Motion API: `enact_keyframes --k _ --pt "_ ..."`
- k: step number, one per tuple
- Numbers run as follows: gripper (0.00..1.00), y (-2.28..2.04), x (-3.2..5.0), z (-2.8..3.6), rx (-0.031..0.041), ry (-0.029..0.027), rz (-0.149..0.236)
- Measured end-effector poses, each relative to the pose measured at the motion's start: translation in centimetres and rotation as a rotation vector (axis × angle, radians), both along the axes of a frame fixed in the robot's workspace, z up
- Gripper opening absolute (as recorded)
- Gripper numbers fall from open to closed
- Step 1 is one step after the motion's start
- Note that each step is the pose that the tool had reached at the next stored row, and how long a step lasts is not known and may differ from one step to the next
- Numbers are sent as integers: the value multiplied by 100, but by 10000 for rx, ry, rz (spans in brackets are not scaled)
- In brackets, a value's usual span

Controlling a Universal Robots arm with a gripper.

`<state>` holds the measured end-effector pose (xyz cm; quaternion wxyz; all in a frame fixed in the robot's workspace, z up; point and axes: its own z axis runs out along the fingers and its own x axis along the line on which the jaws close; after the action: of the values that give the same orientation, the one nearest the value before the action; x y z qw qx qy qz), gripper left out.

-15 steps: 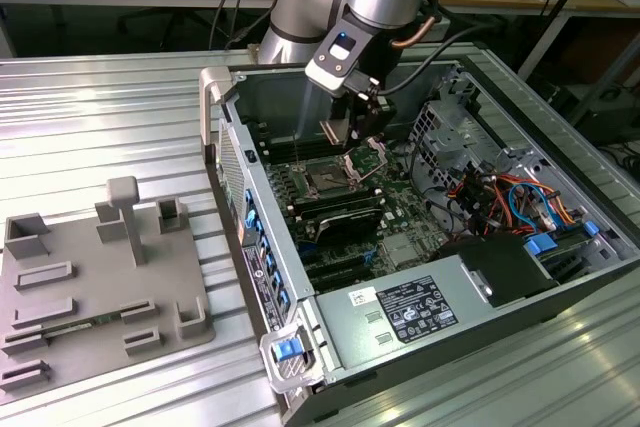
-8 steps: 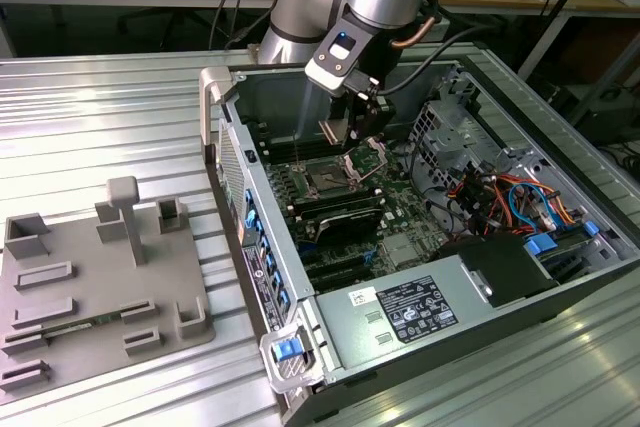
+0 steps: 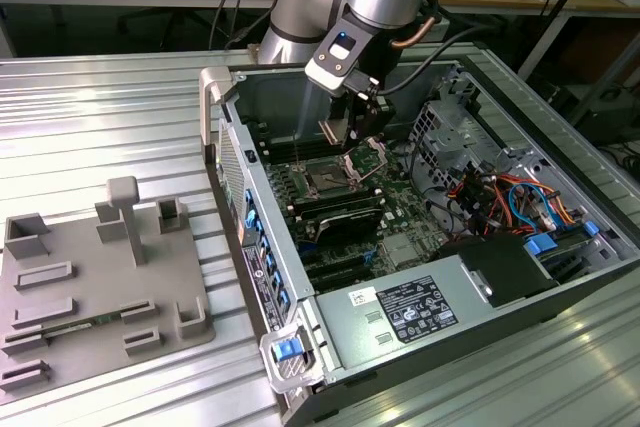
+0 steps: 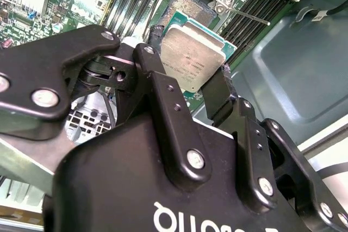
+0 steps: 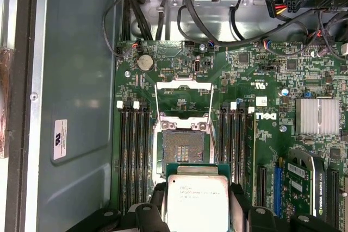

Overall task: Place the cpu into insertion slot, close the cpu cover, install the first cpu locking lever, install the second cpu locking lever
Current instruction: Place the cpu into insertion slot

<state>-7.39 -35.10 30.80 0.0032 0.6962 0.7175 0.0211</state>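
Here's the gripper [image 4: 189, 68], two black fingers pinched on opposite edges of the cpu [image 5: 197, 204]. The chip is square, dull silver lid up, with a green rim peeking out. It's held above the motherboard, near the bare insertion slot [image 5: 179, 149]. The cpu cover [image 3: 365, 159] is tilted open at the exterior view's right of the slot.

cpu [image 5: 197, 204] between jaws, near socket [image 5: 184, 150], cpu cover [image 5: 183, 85] beyond socket, memory slots [image 5: 133, 156] on both sides

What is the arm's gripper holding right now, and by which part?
The gripper holds the small square silver-grey metal cpu; its black fingers clamp two opposite side edges.
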Motion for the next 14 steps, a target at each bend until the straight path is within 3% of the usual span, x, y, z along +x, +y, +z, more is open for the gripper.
enact_keyframes --k 1,4,7,14 --pt "55 0 0 0 0 8 0" --pt "55 0 0 -2 0 115 0" --pt "55 -1 0 -9 0 291 0" --pt "55 -1 -1 -30 11 354 0"
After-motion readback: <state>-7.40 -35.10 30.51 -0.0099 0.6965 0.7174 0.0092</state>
